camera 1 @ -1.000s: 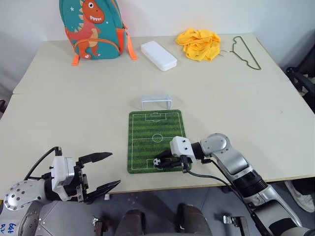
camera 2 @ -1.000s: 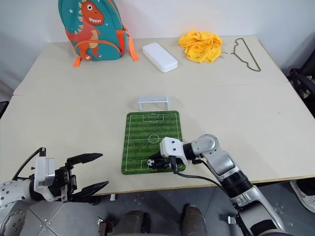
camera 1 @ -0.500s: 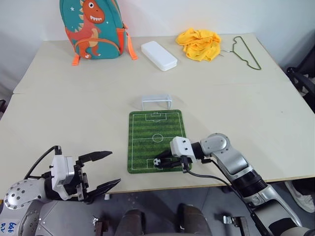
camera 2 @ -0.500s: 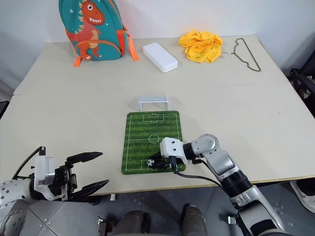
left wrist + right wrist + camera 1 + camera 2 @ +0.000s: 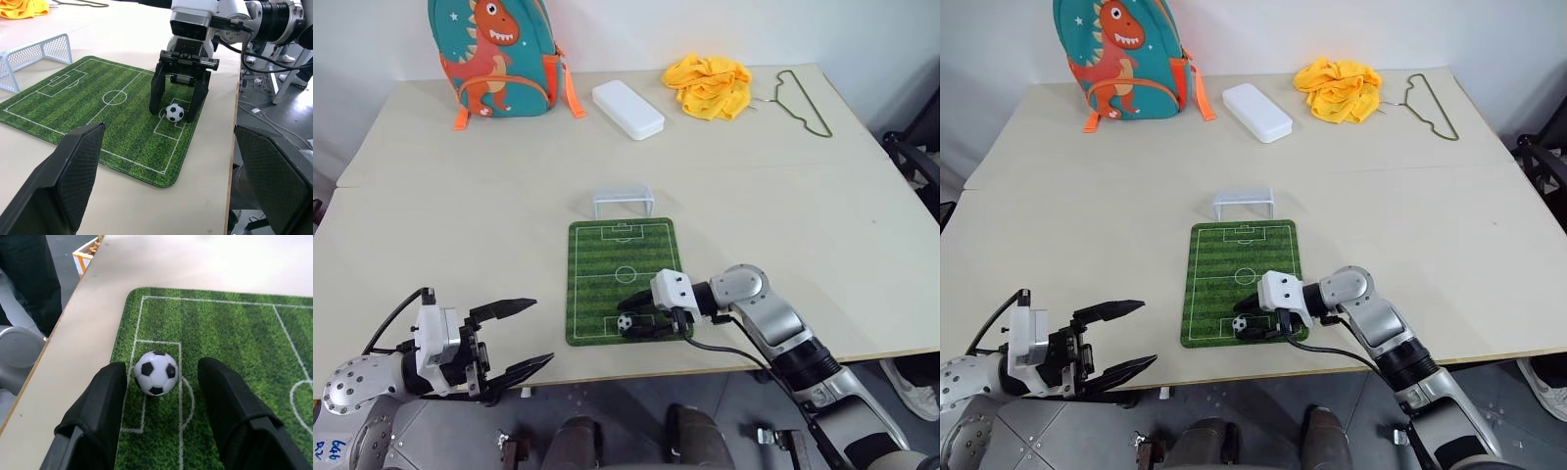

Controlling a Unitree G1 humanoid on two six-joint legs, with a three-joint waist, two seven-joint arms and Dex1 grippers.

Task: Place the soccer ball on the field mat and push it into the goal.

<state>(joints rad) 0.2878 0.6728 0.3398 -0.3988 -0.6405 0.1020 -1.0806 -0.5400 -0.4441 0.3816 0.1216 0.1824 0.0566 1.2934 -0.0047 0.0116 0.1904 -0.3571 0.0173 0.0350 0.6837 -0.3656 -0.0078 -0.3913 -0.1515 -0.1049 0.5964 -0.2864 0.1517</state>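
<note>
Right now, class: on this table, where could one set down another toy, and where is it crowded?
Free: the wide tabletop left of the field mat, and the stretch right of it. Crowded: the far edge, with backpack, white case, yellow cloth, hanger.

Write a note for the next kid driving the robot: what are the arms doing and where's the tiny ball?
Right gripper: jaws open, standing either side of the tiny white soccer ball with black patches; a gap shows on one side, so it is released.
Left gripper: jaws open, holding nothing, off the near table edge.
The ball sits on the flat green striped field mat, in the near penalty box.
The small white plastic goal frame stands at the mat's far end.
Done: ball placed on the mat.
Left: push it up the mat into the goal.
</note>
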